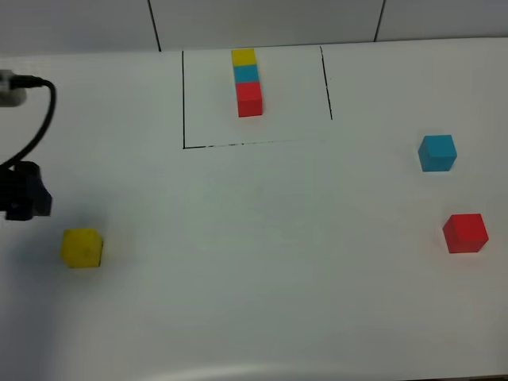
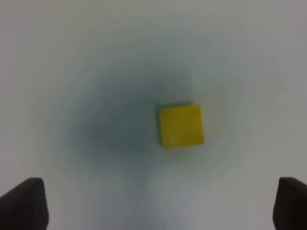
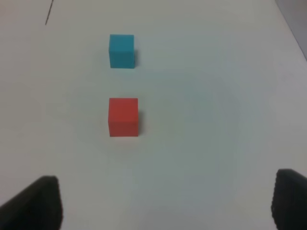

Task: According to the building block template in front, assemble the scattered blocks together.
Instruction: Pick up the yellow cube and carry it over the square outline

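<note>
The building block template [image 1: 248, 79] is a joined row of yellow, cyan-blue and red cubes at the back centre, inside a thin black drawn outline [image 1: 184, 103]. The loose yellow cube [image 1: 82, 248] sits at the front left. My left arm [image 1: 22, 194] hovers just beside it. In the left wrist view the left gripper [image 2: 158, 206] is open and empty above the yellow cube [image 2: 181, 125]. The loose cyan-blue cube [image 1: 437, 152] and red cube [image 1: 465, 232] sit at the right. The right gripper [image 3: 163, 201] is open and empty, short of the red cube [image 3: 123, 117] and the cyan-blue cube [image 3: 122, 50].
The white table [image 1: 262, 238] runs to a tiled wall [image 1: 262, 20] at the back. A black cable [image 1: 44, 119] loops down to my left arm from a grey fitting [image 1: 9, 89] at the left edge. The right arm is out of the exterior high view.
</note>
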